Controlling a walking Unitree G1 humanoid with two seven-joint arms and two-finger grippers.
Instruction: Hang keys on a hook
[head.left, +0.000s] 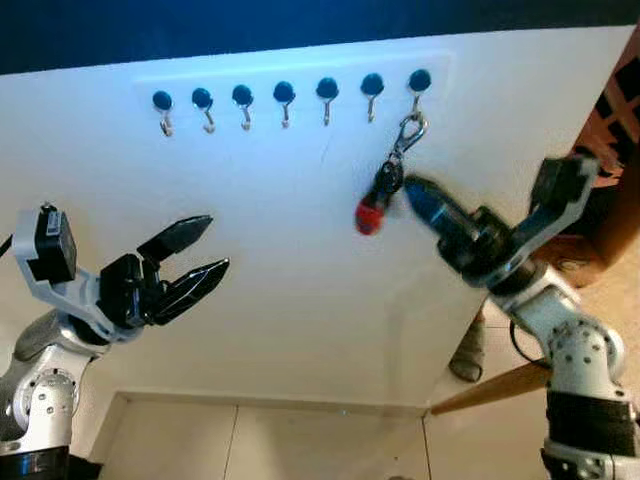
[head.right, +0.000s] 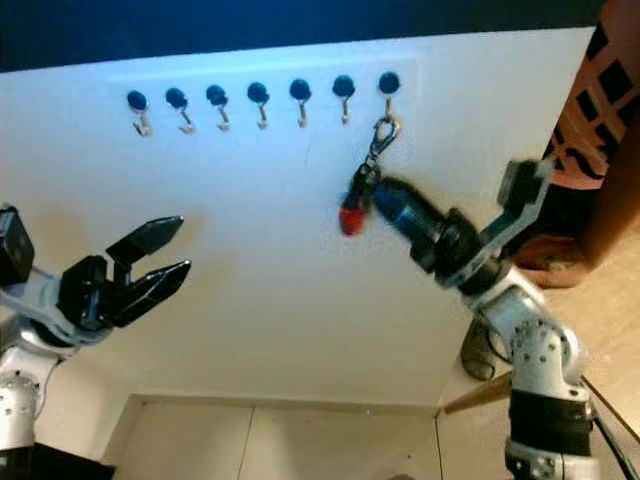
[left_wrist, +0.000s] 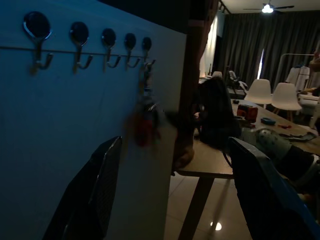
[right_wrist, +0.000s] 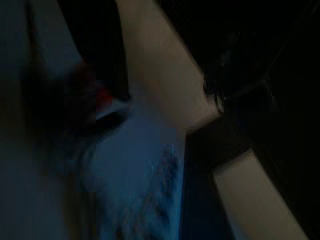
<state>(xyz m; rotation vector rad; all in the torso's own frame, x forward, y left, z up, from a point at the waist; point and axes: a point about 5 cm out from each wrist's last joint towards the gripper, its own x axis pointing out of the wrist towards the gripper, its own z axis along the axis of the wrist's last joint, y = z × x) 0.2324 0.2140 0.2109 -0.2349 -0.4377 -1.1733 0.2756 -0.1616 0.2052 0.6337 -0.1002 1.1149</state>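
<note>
Keys look already clipped onto the far-right hook, but your right gripper is blurred right against them, can't tell if it's pinching, so yanking back could unhook them; left gripper hovers spread, well left.

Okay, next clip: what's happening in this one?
A humanoid robot faces a white panel with a row of seven hooks. A key bunch with a red fob hangs by its clasp from the rightmost hook. The right gripper is right at the keys, blurred, so its grip is unclear. The left gripper is raised off to the left, open and holding nothing.
</note>
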